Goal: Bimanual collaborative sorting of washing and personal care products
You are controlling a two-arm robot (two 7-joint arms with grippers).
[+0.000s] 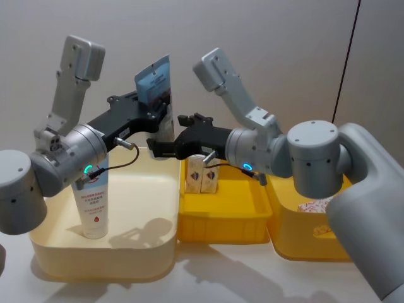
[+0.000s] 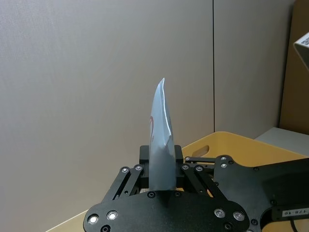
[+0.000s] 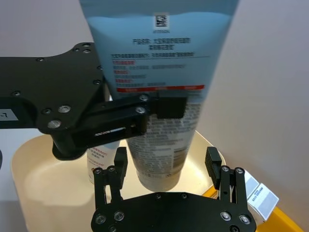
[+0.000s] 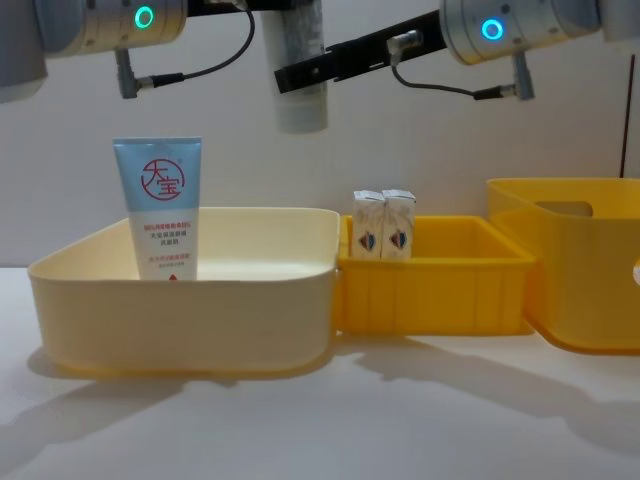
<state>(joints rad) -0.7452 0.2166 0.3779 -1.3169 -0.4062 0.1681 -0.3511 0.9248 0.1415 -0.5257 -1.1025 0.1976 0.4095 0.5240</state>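
Tube in transfer: a pale blue squeeze tube (image 1: 155, 95) is held upright, cap down, above the far edge of the cream bin (image 1: 57, 249), clear of its floor.
Left gripper (image 2: 161, 181): it is raised over the far side of the cream bin; its fingers (image 2: 131, 176) are closed on the middle of the pale blue squeeze tube, whose flat end points up.
Right gripper (image 3: 166, 166): it is positioned just right of the left gripper, at the cap end of the same tube; its fingers (image 3: 117, 166) are spread wide on either side of the cap with a gap visible on both sides, and nothing is gripped.
Second tube: a tube with a red circle logo (image 4: 160, 208) stands upright on its cap in the left part of the cream bin.
Cartons: two small white cartons (image 4: 384, 224) stand touching side by side at the far left corner of the middle yellow bin (image 4: 440, 290).
Bins: the cream bin, the middle yellow bin and a larger yellow bin (image 4: 575, 265) are set in a row, left to right, on the white counter (image 4: 400, 420).
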